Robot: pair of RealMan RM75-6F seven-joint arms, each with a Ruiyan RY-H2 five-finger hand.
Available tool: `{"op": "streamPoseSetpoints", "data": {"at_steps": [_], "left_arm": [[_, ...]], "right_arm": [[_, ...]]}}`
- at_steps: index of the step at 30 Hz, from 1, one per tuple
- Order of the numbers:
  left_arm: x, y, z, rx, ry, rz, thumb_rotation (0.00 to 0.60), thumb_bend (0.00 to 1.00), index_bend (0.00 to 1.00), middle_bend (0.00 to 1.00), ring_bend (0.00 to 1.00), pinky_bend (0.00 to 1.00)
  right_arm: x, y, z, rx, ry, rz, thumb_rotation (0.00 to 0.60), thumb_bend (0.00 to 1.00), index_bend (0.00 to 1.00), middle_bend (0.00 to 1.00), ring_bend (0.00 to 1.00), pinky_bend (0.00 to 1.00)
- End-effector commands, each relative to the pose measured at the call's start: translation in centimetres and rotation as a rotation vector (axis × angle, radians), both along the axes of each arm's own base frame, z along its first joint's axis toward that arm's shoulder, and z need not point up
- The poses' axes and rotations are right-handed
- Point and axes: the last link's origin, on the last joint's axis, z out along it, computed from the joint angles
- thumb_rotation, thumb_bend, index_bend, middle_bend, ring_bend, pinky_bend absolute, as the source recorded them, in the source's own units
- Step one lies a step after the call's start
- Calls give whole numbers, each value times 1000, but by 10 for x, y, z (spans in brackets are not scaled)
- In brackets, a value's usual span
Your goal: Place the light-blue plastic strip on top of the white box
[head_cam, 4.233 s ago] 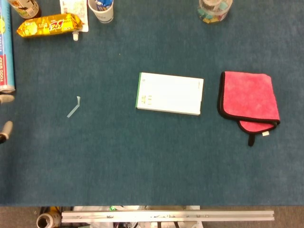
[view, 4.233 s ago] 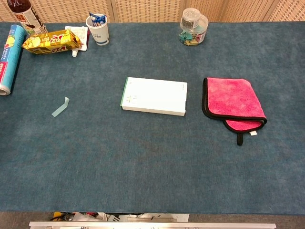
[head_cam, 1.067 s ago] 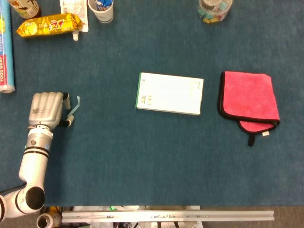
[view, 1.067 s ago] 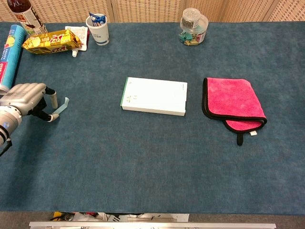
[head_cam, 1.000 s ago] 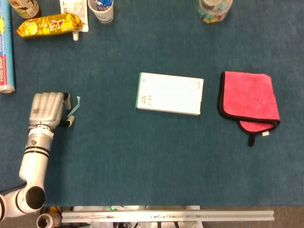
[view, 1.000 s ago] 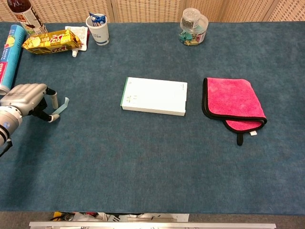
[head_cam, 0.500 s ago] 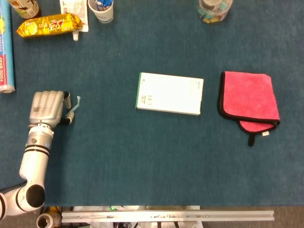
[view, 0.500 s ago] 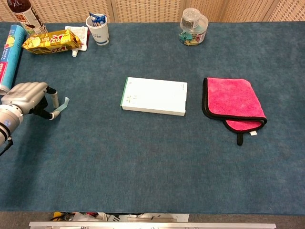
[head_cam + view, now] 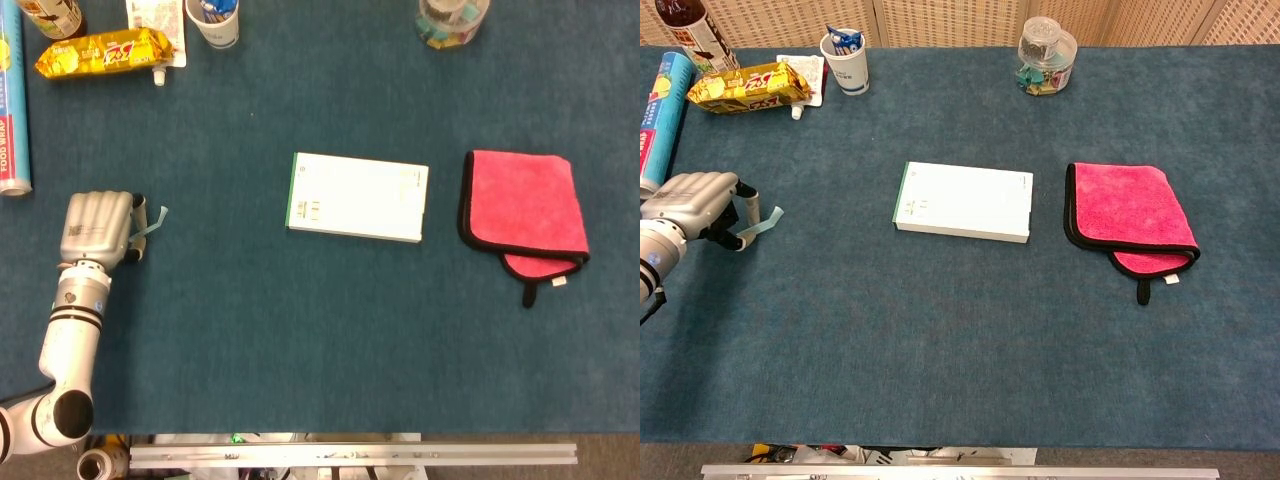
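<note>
The left robot hand (image 9: pixel 98 228) sits at the left side of the surface (image 9: pixel 300 330), knuckles up, fingers curled down. The strip (image 9: pixel 150 222) protrudes rightward from its fingertips. In the chest view the strip (image 9: pixel 762 225) appears pinched between the thumb and a finger; whether its free end is off the surface cannot be confirmed. The right robot hand is not visible in either view.

The box (image 9: pixel 358 197) lies flat near the centre of the surface, well apart from the strip, to its right. Its top face is broad, level and unobstructed. A pink cloth (image 9: pixel 524 207) lies further right, clear of the box.

Handling assessment:
- The strip is thin and narrow, and likely very light. It will probably flex and flutter in transit.
- Its plastic finish is likely slick, so a fingertip pinch may slip.
- The present hold is near one end. A hold closer to the middle would reduce droop, though the strip offers little area.
- Being so light, the strip may cling to a fingertip on release. Lower it until it contacts the box top before parting the fingers.
</note>
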Motion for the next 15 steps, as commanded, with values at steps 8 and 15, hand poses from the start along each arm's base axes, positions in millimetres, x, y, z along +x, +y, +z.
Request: {"op": "streamPoseSetpoints", "data": {"at_steps": [8,15], "left_arm": [[2,2,-1,-6,-2,-23,600,332,559,1000,1000,983],[4,5,0,-17,11,-51,600,361,573,1000,1000,987]], "right_arm": [[0,1,1,-5,0,-2,600,165,387,421,422,537],[1,2,1,-7,-1,-1,600,165,387,421,422,537]]}}
